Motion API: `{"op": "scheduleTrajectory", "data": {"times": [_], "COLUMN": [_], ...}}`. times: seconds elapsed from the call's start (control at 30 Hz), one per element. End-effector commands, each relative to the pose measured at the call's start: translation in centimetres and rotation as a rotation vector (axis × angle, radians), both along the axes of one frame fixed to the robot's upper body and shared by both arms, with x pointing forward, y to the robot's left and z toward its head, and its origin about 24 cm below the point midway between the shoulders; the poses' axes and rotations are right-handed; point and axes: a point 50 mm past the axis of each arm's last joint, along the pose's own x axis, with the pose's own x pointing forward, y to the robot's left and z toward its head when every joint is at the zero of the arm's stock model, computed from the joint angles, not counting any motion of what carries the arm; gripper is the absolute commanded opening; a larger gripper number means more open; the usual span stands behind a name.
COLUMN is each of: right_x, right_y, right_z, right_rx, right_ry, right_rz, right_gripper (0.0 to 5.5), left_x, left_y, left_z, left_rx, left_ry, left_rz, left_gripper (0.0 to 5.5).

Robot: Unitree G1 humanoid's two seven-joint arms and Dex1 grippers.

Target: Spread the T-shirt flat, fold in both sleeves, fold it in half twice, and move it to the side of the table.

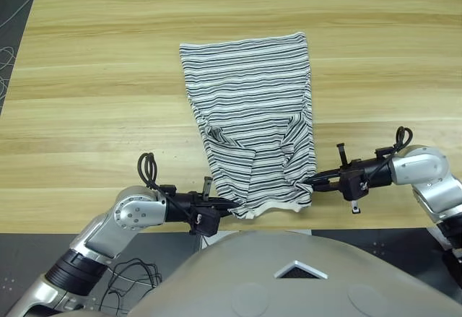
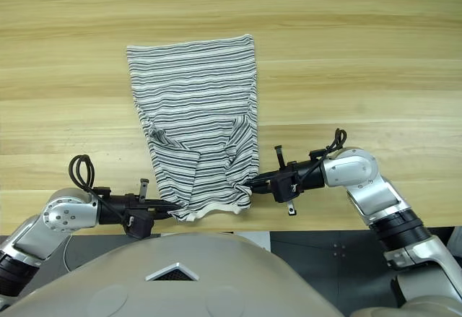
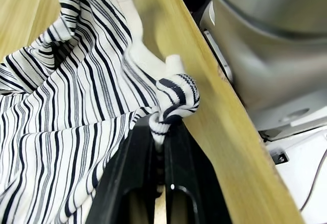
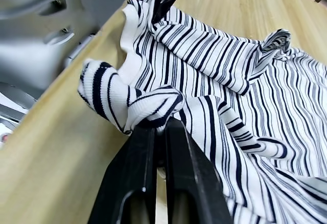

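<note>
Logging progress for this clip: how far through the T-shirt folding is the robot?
Looks done: the T-shirt lies flat on the table, both sleeves folded in. In hand: the left gripper and right gripper each pinch a near corner, apparently for the first half-fold. Left: both half-folds and moving it aside.

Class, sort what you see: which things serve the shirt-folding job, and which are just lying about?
Job: T-shirt; left claw, shut on its near edge; right claw, likewise; table.
Lying about: floor wires.
</note>
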Motion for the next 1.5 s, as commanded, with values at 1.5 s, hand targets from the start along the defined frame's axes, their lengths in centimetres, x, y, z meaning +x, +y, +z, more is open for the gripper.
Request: {"op": "scheduleTrajectory", "data": {"times": [1.5], "right_x": [18.4], "right_y": [4.1], "right_z": [1.8], "right_rx": [0.042], "right_ry": [-0.378], "right_rz": [-0.589], "right_gripper": [0.1], "left_x": [21.0], "left_y": [7.5], "left_z": [3.1], "left_rx": [-0.04], "left_ry": [-0.055], "left_rz": [0.644], "left_gripper": [0.15]}}
